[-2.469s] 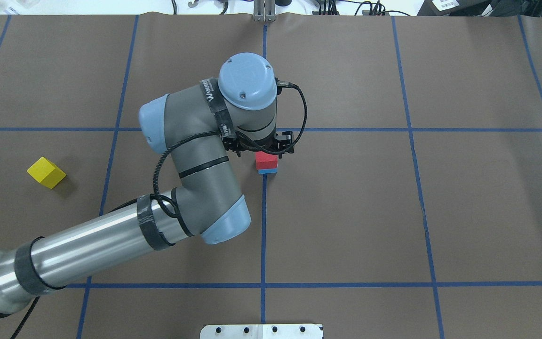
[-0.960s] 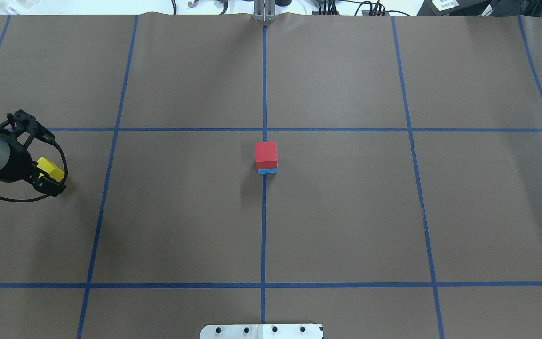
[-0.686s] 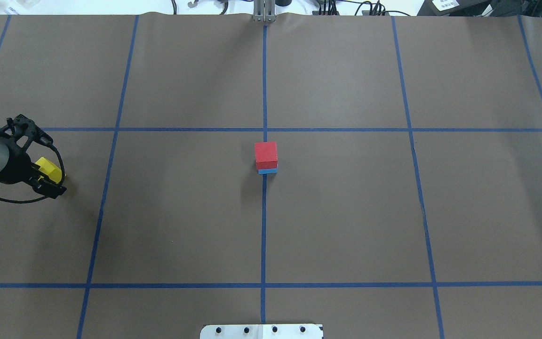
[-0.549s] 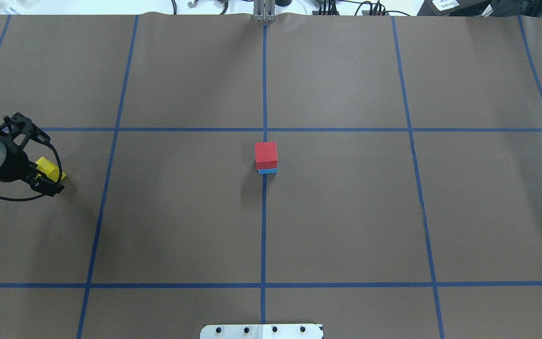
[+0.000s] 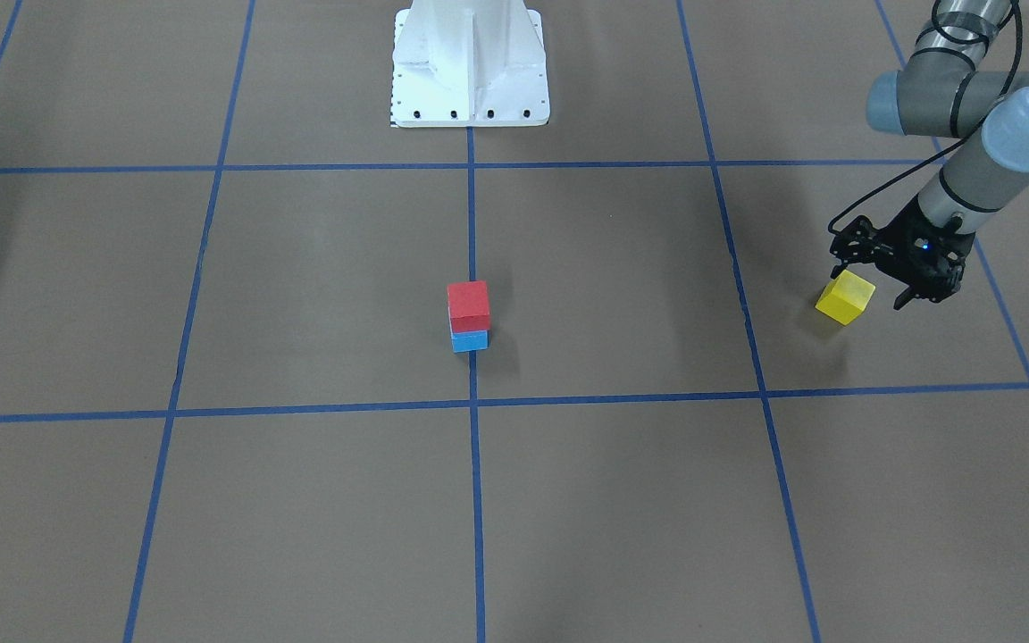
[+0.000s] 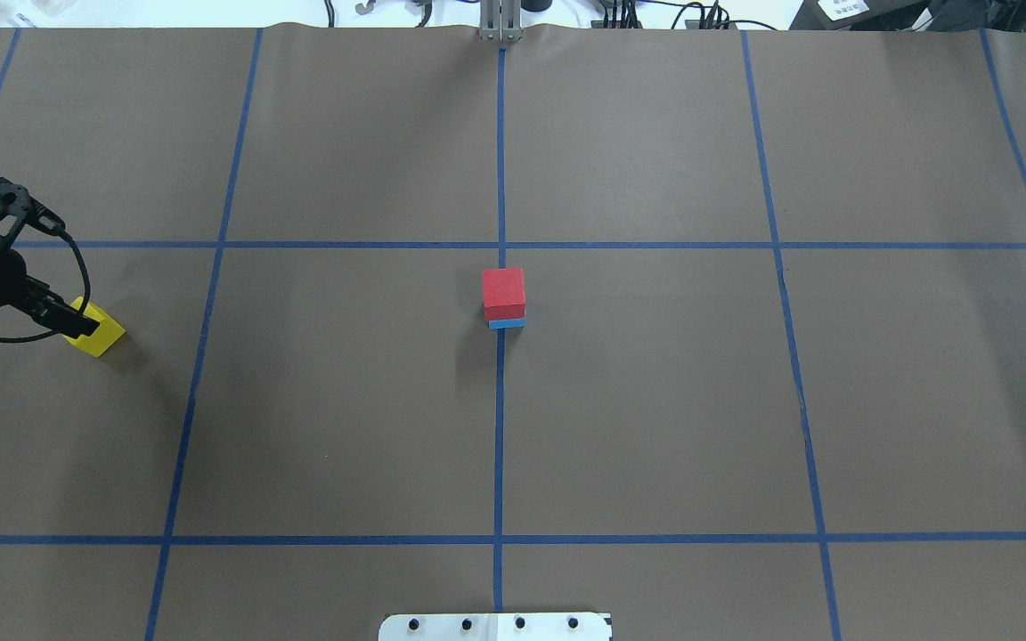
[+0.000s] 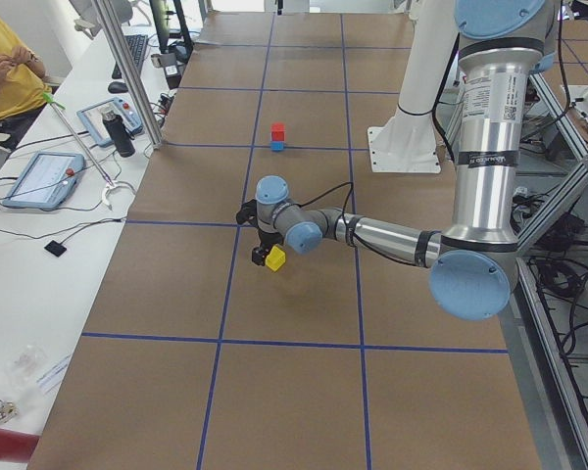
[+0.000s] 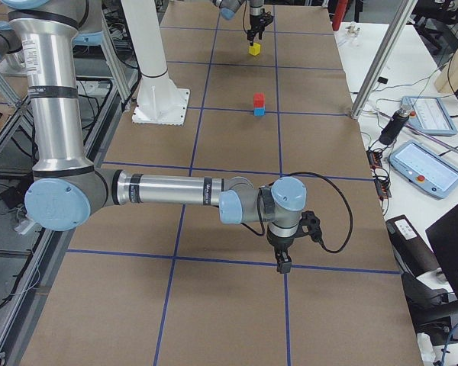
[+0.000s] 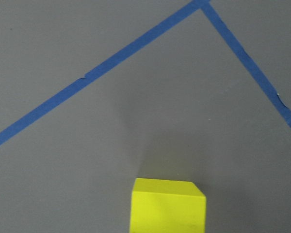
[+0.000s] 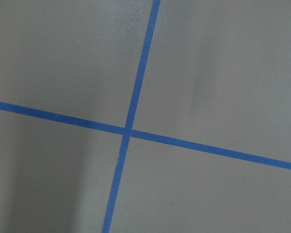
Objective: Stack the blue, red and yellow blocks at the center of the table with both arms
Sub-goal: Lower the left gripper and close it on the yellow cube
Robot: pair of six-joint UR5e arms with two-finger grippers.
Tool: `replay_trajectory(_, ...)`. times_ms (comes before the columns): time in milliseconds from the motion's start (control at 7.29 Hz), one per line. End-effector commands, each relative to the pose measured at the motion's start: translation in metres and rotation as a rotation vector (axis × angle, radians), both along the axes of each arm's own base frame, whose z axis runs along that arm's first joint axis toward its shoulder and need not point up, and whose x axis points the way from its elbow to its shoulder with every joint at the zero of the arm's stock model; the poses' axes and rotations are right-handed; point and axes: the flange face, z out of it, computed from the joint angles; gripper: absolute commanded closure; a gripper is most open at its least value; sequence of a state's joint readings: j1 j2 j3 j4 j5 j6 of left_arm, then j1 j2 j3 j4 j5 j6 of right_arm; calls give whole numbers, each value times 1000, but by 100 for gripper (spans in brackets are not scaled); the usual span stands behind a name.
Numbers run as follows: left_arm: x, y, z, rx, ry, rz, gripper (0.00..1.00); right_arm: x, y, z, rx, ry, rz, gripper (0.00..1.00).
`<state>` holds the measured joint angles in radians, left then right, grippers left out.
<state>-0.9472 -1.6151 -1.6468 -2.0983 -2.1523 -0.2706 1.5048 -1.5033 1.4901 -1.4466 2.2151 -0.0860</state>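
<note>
A red block [image 6: 503, 292] sits on a blue block [image 6: 506, 324] at the table's centre, also in the front view with red [image 5: 468, 306] over blue [image 5: 470, 341]. A yellow block [image 6: 99, 331] lies on the table at far left; it also shows in the front view [image 5: 845, 297] and at the bottom of the left wrist view [image 9: 168, 206]. My left gripper [image 5: 868, 288] is open, low just beside the yellow block, which is not between the fingers. My right gripper [image 8: 282, 265] shows only in the exterior right view, far from the blocks; it is open.
The robot's white base [image 5: 468, 62] stands at the table's near edge. Blue tape lines [image 6: 499, 427] mark a grid on the brown table cover. Tablets and cables [image 8: 420, 164] lie on a side bench beyond the far edge.
My left arm left the red-on-blue stack and swung to the yellow block at far left. In the last half second the gripper shifted further left, uncovering more of the block.
</note>
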Motion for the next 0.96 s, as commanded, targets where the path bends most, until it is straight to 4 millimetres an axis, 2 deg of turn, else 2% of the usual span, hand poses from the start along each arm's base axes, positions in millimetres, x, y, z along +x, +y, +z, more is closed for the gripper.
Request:
replay_trajectory(0, 15, -23, -5, -7, 10, -2, 0, 0, -1, -1, 1, 0, 0, 0)
replay_trajectory(274, 12, -19, 6, -20, -2, 1, 0, 0, -1, 0, 1, 1, 0, 0)
replay_trajectory(686, 11, -18, 8, -25, -3, 0, 0, 0, -1, 0, 0, 1, 1, 0)
replay_trajectory(823, 11, -17, 3, -21, 4, -1, 0, 0, -1, -1, 1, 1, 3, 0)
